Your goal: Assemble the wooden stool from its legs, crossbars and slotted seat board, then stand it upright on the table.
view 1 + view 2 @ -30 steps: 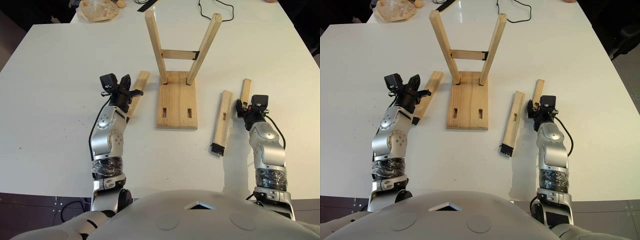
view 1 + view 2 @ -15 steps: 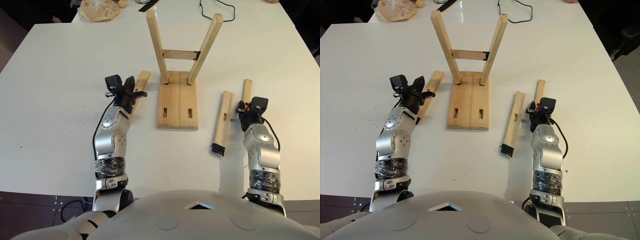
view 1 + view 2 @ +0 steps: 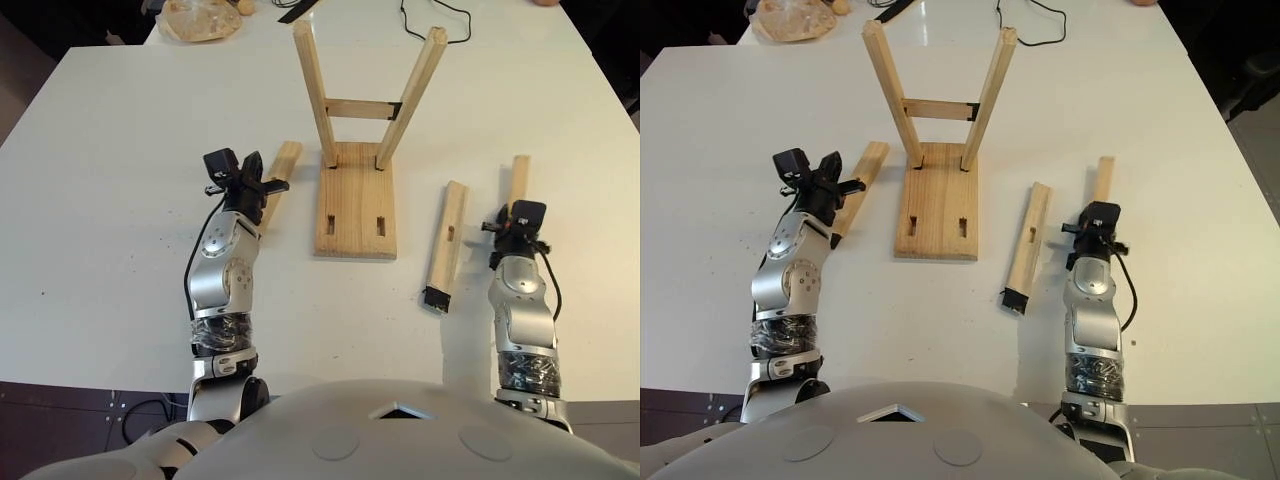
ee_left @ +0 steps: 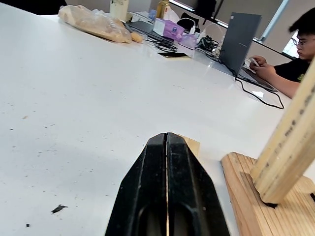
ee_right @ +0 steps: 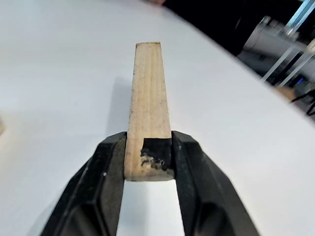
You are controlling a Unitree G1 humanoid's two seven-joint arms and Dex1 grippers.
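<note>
The slotted seat board [image 3: 353,205] lies flat mid-table. Two legs [image 3: 310,90] stand in its far slots, joined by a crossbar [image 3: 358,109]. To the left of the board lies a loose leg [image 3: 281,168]; my left gripper [image 3: 264,186] hovers over its near half, shut with nothing between the fingers [image 4: 166,147]. A second loose leg [image 3: 445,240] rests to the right of the board. Farther right, my right gripper [image 5: 148,139] is shut on the near end of a short crossbar [image 5: 147,93], which points away from me [image 3: 518,176].
A plastic bag [image 3: 200,18] and a black cable [image 3: 432,14] lie at the table's far edge, with a laptop [image 4: 241,37] beyond. White tabletop stretches open to the far left and far right and in front of the board.
My right gripper has carried the short crossbar to the right, away from the loose leg it lay beside. My left gripper has shifted only slightly over the left leg.
</note>
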